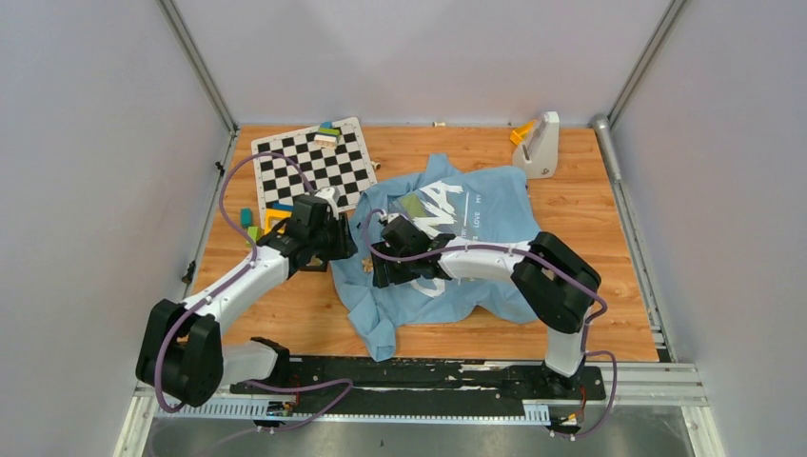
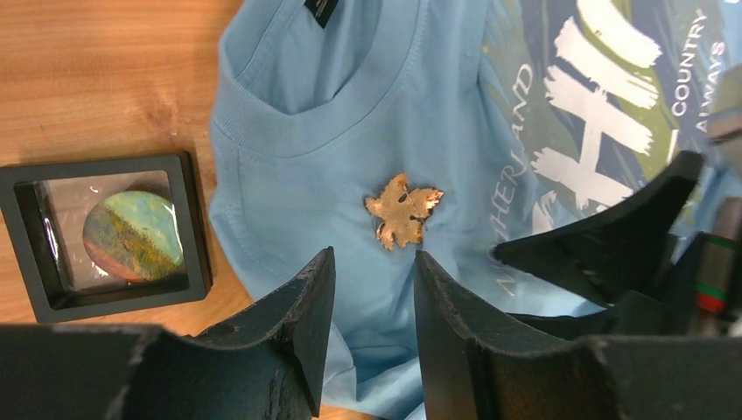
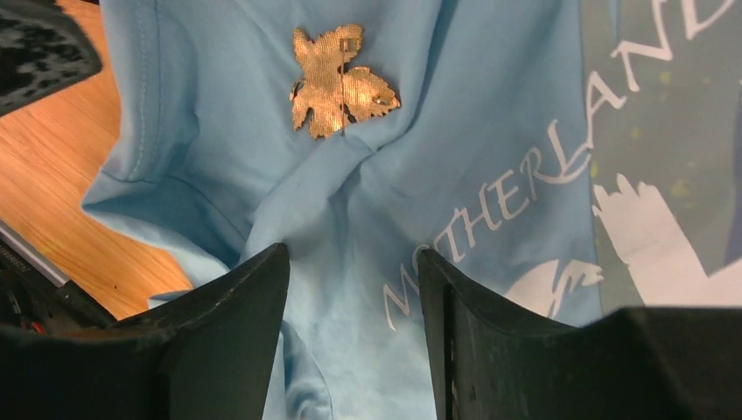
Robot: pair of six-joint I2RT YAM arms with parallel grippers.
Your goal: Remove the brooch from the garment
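The garment [image 1: 481, 214], a light blue T-shirt with white lettering, lies crumpled on the wooden table. The brooch [image 2: 402, 210], a small golden-orange leaf, sits on the cloth below the collar; it also shows in the right wrist view [image 3: 341, 83] and as a speck from above [image 1: 366, 266]. My left gripper [image 2: 374, 258] is open, its jaws just short of the brooch and above the cloth. My right gripper [image 3: 352, 254] is open over a fold of the shirt [image 3: 490, 131], with the brooch a little beyond it. Both grippers [image 1: 333, 243] [image 1: 383, 262] face each other closely across the brooch.
A black framed case [image 2: 105, 232] with a coloured oval inside lies on the wood left of the collar. A checkerboard [image 1: 314, 162] with toy blocks [image 1: 326, 133] sits at the back left. More blocks [image 1: 255, 224] lie beside the left arm. A white stand [image 1: 540, 145] is at the back right.
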